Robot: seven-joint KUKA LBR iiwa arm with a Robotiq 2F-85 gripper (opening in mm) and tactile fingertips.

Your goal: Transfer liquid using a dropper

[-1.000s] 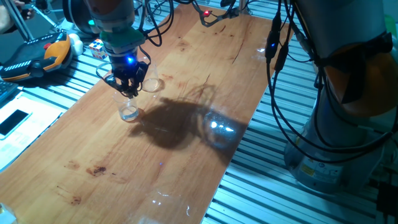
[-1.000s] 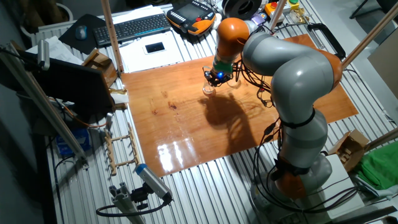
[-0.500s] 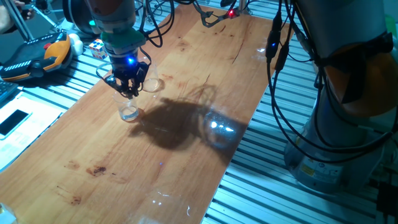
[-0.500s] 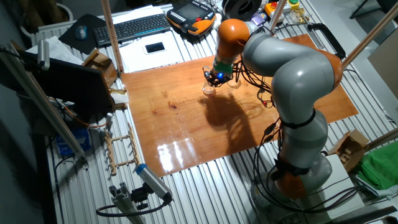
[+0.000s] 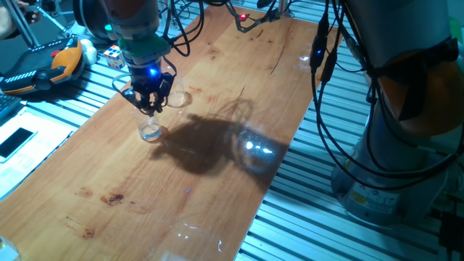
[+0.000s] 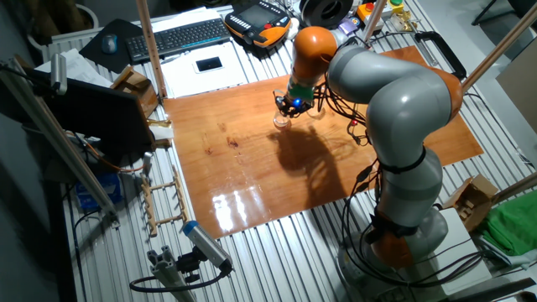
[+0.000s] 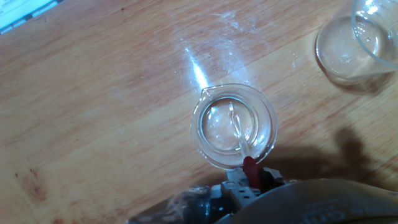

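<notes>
My gripper [image 5: 150, 107] hangs straight above a clear glass tumbler [image 5: 150, 130] on the wooden table [image 5: 217, 101]. In the hand view the gripper [image 7: 247, 182] is part open around the dropper [image 7: 239, 134], a thin clear tube with a red end [image 7: 250, 167]. The tube reaches down into the tumbler [image 7: 205, 146], with its tip near the bottom. The liquid [image 7: 217, 127] shows only as a faint whitish glint there. A second clear glass stands just beyond the tumbler and also shows in both fixed views [image 5: 177, 98]. Those views also show the gripper [image 6: 288, 106] over the tumbler [image 6: 280, 121].
An orange and black pendant [image 5: 43, 67], a puzzle cube [image 5: 112, 55] and a phone [image 5: 16, 142] lie off the table's left side. Cables [image 5: 322, 51] hang at the right edge. A keyboard [image 6: 180, 35] and a wooden rack [image 6: 164, 201] stand beside the table.
</notes>
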